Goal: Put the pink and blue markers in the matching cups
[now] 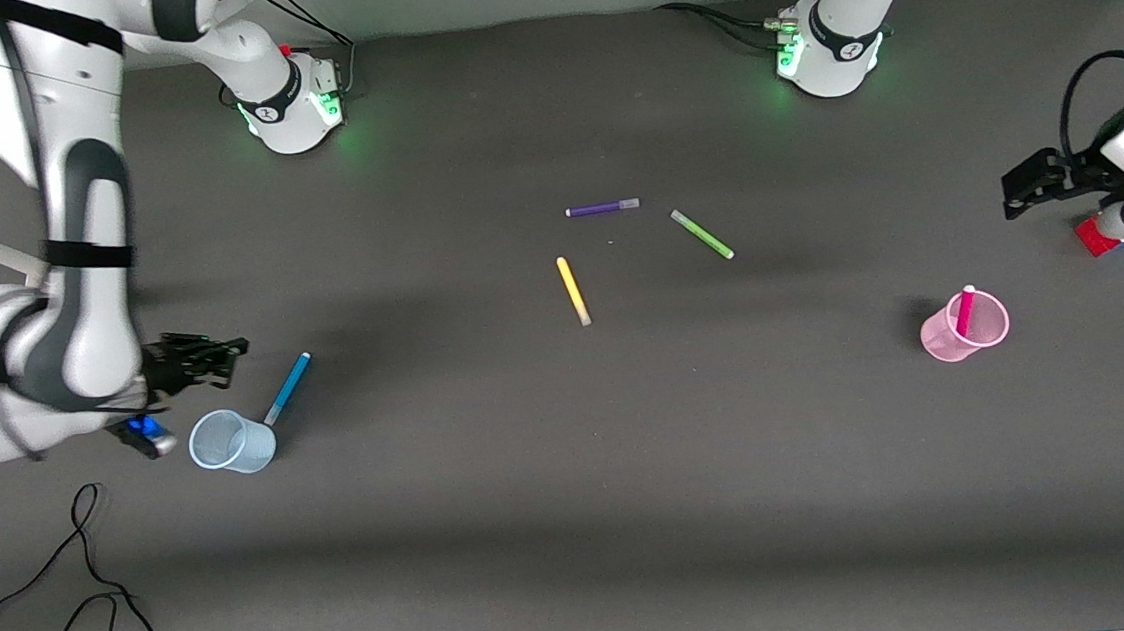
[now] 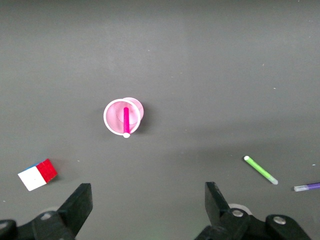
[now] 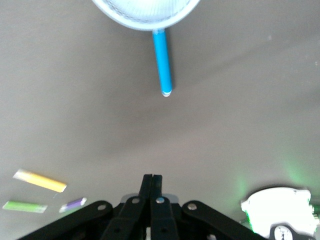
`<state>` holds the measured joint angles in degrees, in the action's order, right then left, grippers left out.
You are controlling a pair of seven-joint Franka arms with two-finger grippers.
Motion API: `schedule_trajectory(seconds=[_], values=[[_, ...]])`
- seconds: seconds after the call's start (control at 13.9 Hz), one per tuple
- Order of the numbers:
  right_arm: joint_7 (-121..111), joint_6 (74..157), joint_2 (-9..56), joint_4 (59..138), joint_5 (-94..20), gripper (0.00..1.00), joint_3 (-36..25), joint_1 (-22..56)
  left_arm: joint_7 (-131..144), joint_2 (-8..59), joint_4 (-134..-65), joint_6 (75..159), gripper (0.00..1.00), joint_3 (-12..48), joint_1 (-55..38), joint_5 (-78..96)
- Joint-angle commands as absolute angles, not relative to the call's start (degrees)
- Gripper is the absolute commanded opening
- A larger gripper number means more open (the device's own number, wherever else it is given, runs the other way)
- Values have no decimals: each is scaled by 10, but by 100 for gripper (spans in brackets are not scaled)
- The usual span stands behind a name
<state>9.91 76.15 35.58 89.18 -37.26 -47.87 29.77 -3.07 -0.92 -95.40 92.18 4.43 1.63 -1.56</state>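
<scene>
The pink marker (image 1: 965, 310) stands inside the pale pink cup (image 1: 947, 337) toward the left arm's end of the table; both also show in the left wrist view, marker (image 2: 126, 120) in cup (image 2: 111, 111). The blue marker (image 1: 287, 387) lies flat on the table, one end close against the pale blue cup (image 1: 231, 443), which holds nothing I can see. My right gripper (image 1: 236, 350) is shut and empty, well above the table, short of the blue marker (image 3: 162, 60); the cup's rim (image 3: 145, 15) shows at the frame edge. My left gripper (image 1: 1014, 197) is open and empty, up and away from the pink cup.
Purple (image 1: 602, 208), green (image 1: 702, 234) and yellow (image 1: 573, 291) markers lie mid-table. A red, white and blue cube (image 1: 1097, 236) sits under the left arm. A small blue part shows on the right arm's wrist. Loose black cable (image 1: 92, 593) lies near the front camera.
</scene>
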Motion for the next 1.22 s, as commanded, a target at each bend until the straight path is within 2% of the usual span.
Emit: schedule_trajectory(seconds=[0.0,0.29,0.36,0.43,0.5,0.57,0.86,1.15], values=[[116,724,359,853,-390,0,-474,275,-14,-25,-979,933,100,33,-1,-11],[115,738,371,859,-398,0,-469,276,-18,-27,-980,930,100,33,3,-10],[116,772,374,876,-407,0,-468,286,-18,-27,-979,930,100,33,1,-10],[122,812,367,916,-410,4,-468,313,-17,-26,-979,930,100,34,0,-10],[124,856,363,957,-410,23,-474,343,-17,-26,-979,930,100,34,0,-10],[124,893,357,995,-410,27,-475,364,-18,-25,-979,930,100,34,-1,-10],[115,1029,351,1104,-409,33,-475,411,-18,-25,-979,930,100,33,3,-10],[112,1091,360,1136,-408,42,-474,418,-18,-25,-979,929,100,33,4,-9]])
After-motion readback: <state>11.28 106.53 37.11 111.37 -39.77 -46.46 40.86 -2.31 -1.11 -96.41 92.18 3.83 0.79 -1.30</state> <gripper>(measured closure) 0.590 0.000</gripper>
